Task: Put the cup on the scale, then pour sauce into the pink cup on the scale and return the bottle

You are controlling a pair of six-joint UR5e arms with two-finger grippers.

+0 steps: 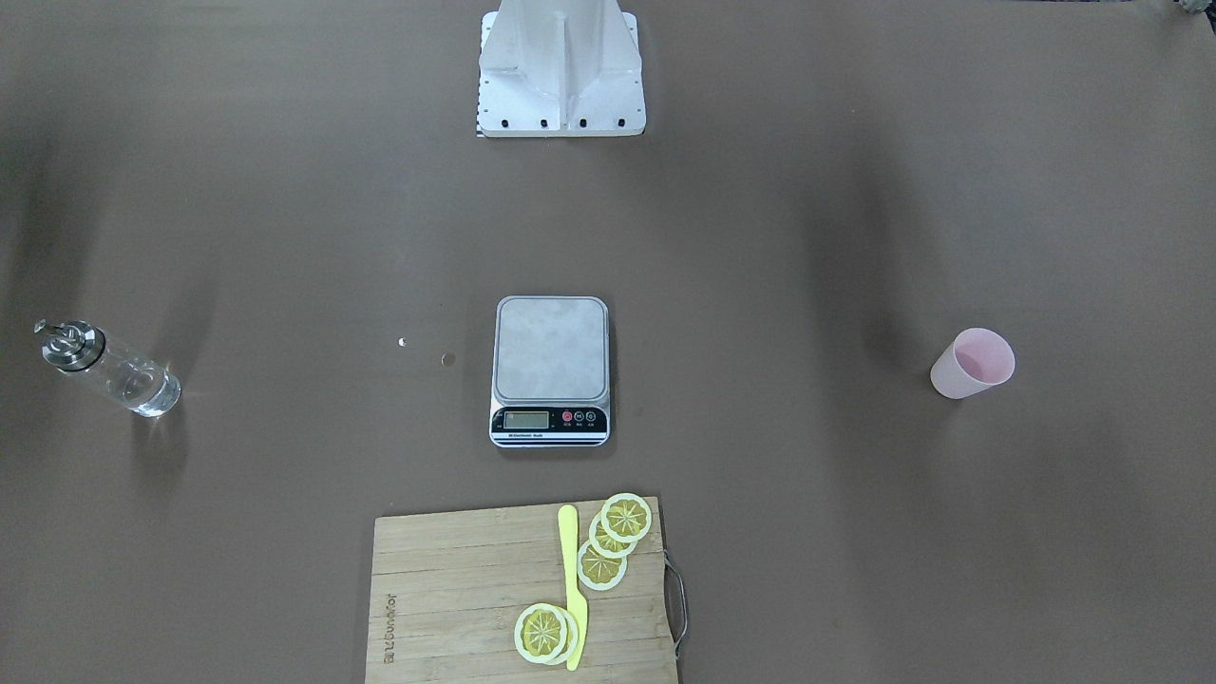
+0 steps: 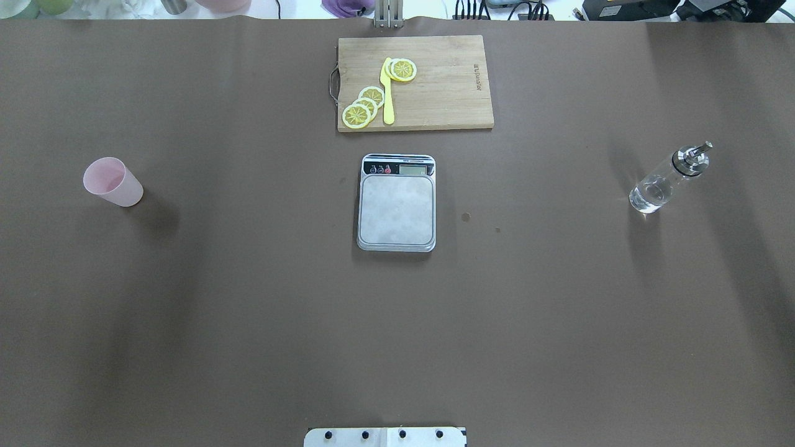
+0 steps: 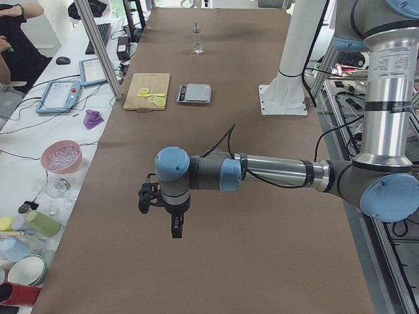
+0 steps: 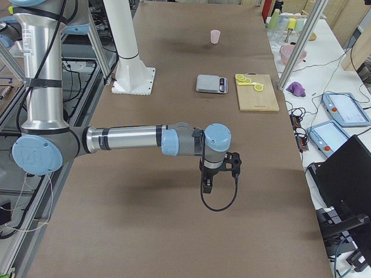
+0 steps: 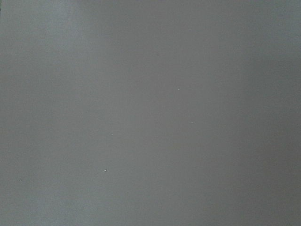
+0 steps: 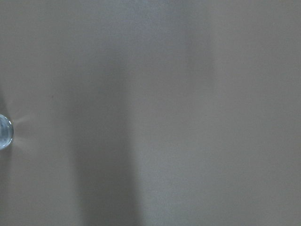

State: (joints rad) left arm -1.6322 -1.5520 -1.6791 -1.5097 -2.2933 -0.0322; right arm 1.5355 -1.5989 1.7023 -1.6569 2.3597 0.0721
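Note:
The pink cup (image 2: 112,182) (image 1: 971,364) stands upright on the brown table, far to the robot's left. The scale (image 2: 397,205) (image 1: 551,366) lies at the table's middle with a bare platform. The bottle (image 2: 667,180) (image 1: 109,369) stands far to the robot's right, with clear sauce in its lower part. Its base peeks in at the right wrist view's left edge (image 6: 3,132). My left gripper (image 3: 177,229) hangs high over the table's left end. My right gripper (image 4: 207,184) hangs high over the right end. Both show only in the side views, so I cannot tell their state.
A wooden cutting board (image 2: 447,87) with lemon slices (image 2: 363,107) and a yellow knife (image 2: 387,93) lies beyond the scale. The robot's white pedestal (image 1: 560,76) stands at the near edge. Bowls, tablets and a seated person (image 3: 16,33) are on the side bench.

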